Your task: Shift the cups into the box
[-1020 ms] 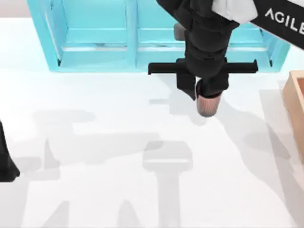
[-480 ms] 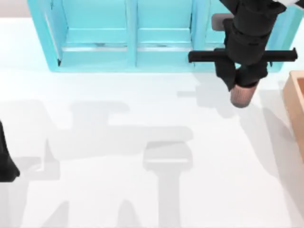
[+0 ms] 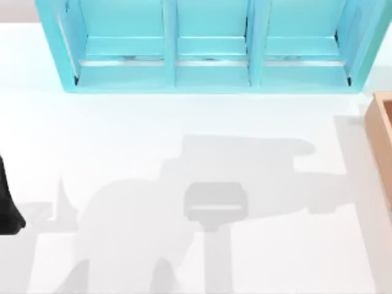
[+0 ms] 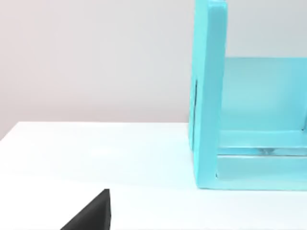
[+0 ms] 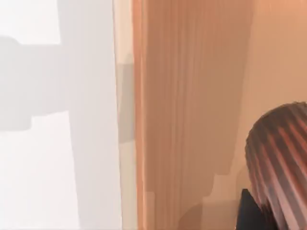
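Observation:
One cup (image 5: 280, 153), copper with ribbed sides, hangs close in the right wrist view, over the orange-brown inside of the box (image 5: 192, 96). A dark finger (image 5: 245, 213) of my right gripper lies against the cup's side, and the gripper is shut on it. In the top view the box (image 3: 381, 141) is a tan strip at the table's right edge. My left arm (image 3: 7, 208) is parked at the table's left edge.
A big turquoise shelf unit (image 3: 208, 49) with several compartments stands along the back of the table, and its end wall (image 4: 208, 96) rises in the left wrist view. Grey arm shadows lie across the white tabletop (image 3: 122, 122).
My right arm has carried the cup rightward from the front of the shelf unit, out past the top view's right edge, to over the box. The left arm has stayed put.

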Controlling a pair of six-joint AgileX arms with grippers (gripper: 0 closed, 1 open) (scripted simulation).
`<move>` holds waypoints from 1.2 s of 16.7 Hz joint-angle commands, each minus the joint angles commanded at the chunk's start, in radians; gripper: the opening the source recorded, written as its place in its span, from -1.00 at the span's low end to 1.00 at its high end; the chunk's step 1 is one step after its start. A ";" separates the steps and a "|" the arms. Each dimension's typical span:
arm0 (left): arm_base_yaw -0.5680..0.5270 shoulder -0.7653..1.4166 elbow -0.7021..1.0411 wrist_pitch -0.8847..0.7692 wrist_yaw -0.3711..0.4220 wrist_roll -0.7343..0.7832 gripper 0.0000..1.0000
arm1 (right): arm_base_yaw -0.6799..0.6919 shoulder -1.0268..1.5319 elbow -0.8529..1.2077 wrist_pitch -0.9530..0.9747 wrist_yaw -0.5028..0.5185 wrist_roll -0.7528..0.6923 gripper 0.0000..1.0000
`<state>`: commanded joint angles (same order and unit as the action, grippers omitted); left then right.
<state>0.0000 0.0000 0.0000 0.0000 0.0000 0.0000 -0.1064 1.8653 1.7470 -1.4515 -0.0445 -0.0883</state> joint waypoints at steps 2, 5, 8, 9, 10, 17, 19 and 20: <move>0.000 0.000 0.000 0.000 0.000 0.000 1.00 | -0.100 -0.048 -0.044 -0.013 -0.017 -0.101 -1.00; 0.000 0.000 0.000 0.000 0.000 0.000 1.00 | -0.171 -0.087 -0.081 -0.023 -0.029 -0.173 -1.00; 0.000 0.000 0.000 0.000 0.000 0.000 1.00 | -0.174 -0.089 -0.083 -0.023 -0.030 -0.176 -1.00; 0.000 0.000 0.000 0.000 0.000 0.000 1.00 | -0.171 -0.084 -0.079 -0.021 -0.027 -0.175 -1.00; 0.000 0.000 0.000 0.000 0.000 0.000 1.00 | -0.171 -0.084 -0.083 -0.018 -0.027 -0.175 -1.00; 0.000 0.000 0.000 0.000 0.000 0.000 1.00 | -0.176 -0.090 -0.300 0.197 -0.030 -0.180 -1.00; 0.000 0.000 0.000 0.000 0.000 0.000 1.00 | -0.180 -0.087 -0.333 0.230 -0.030 -0.182 -1.00; 0.000 0.000 0.000 0.000 0.000 0.000 1.00 | -0.180 -0.085 -0.336 0.233 -0.030 -0.182 -1.00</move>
<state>0.0000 0.0000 0.0000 0.0000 0.0000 0.0000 -0.2865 1.7801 1.4114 -1.2188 -0.0745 -0.2702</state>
